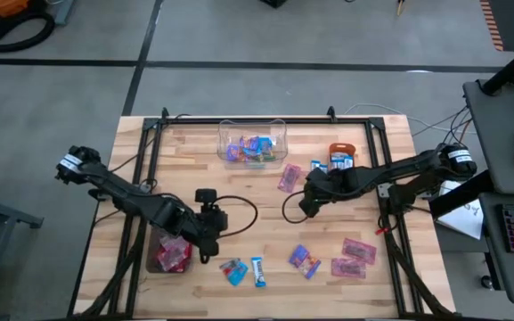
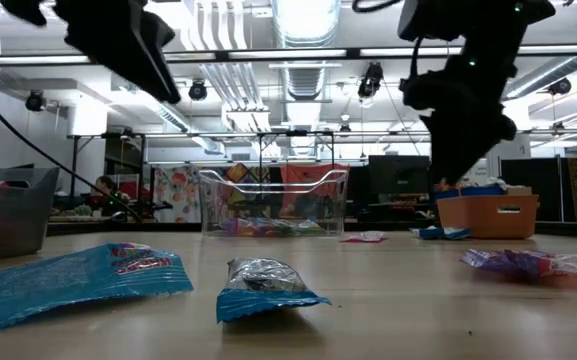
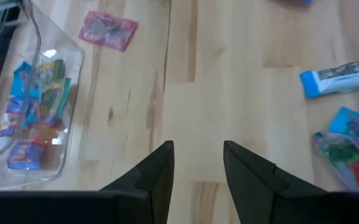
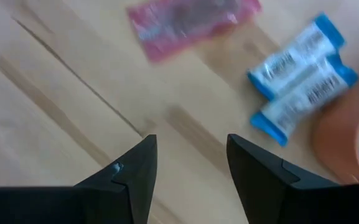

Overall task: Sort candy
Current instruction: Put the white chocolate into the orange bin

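While both arms hang above the wooden table (image 1: 265,223), neither holds anything.

Right gripper (image 4: 191,163) — dark fingers parted, nothing between them, poised over bare wood near the table's middle. Just beyond it lie a pink shiny wrapped sweet (image 4: 191,23) and a pair of blue-and-white wrapped bars (image 4: 303,74), the latter touching the small orange bowl (image 1: 342,153). Judged: this gripper is lined up to choose among these.

Left gripper (image 3: 198,168) — fingers likewise apart and empty, over bare board at the near-left. Beside it, a dark bin of red sweets (image 1: 169,254); a teal packet (image 1: 233,272) and a blue-and-white bar (image 1: 257,271) lie just to its right.

Clear plastic box (image 1: 252,143) — far edge, centre; already holds mixed blue and coloured packets, so sorting appears under way.

Loose candy remaining: one purple packet (image 1: 305,260) and two pink packets (image 1: 354,257) at near-right, well apart from any container.

Writing: print shows on the teal packet (image 2: 83,275) in the low view, but cannot be read.
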Robot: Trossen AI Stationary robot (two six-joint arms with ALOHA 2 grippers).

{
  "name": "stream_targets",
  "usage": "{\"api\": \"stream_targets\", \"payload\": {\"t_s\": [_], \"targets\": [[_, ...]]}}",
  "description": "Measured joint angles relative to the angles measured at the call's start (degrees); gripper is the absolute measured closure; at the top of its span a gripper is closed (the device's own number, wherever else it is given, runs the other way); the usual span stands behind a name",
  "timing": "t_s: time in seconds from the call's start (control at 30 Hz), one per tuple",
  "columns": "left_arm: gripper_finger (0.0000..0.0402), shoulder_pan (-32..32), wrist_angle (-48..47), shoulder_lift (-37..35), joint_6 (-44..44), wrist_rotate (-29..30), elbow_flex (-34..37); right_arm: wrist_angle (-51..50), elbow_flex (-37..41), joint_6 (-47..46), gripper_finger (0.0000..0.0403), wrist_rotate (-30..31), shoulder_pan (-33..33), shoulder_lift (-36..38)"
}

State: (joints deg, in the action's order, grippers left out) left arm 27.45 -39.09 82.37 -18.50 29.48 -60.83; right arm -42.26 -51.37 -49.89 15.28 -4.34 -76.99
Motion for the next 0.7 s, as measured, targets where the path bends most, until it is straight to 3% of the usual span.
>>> {"api": "stream_targets", "payload": {"t_s": [0.2,0.27,0.33,0.43,0.53,0.7], "targets": [[0.0283,-1.7,4.0,0.0,0.5,0.5,3.0,-4.1,0.0,0.0,0.0220,-0.3,0.0,0.0],[0.0284,-2.1,4.0,0.0,1.7,1.3,3.2,-2.1,0.0,9.1,0.0220,-0.2,0.2,0.0],[0.0284,-2.6,4.0,0.0,3.9,1.6,3.2,-0.6,0.0,24.3,0.0220,0.2,0.4,0.0],[0.0284,-3.1,3.7,0.0,6.5,1.6,2.7,-0.3,0.3,40.0,0.0220,7.3,0.5,-0.1],[0.0284,-3.3,4.0,-0.2,7.0,1.7,2.4,-0.2,0.3,45.8,0.0220,11.7,1.3,-1.0],[0.0284,-3.3,4.2,-0.2,6.9,1.7,3.0,1.8,0.4,47.1,0.0220,11.3,3.1,-5.2]]}}
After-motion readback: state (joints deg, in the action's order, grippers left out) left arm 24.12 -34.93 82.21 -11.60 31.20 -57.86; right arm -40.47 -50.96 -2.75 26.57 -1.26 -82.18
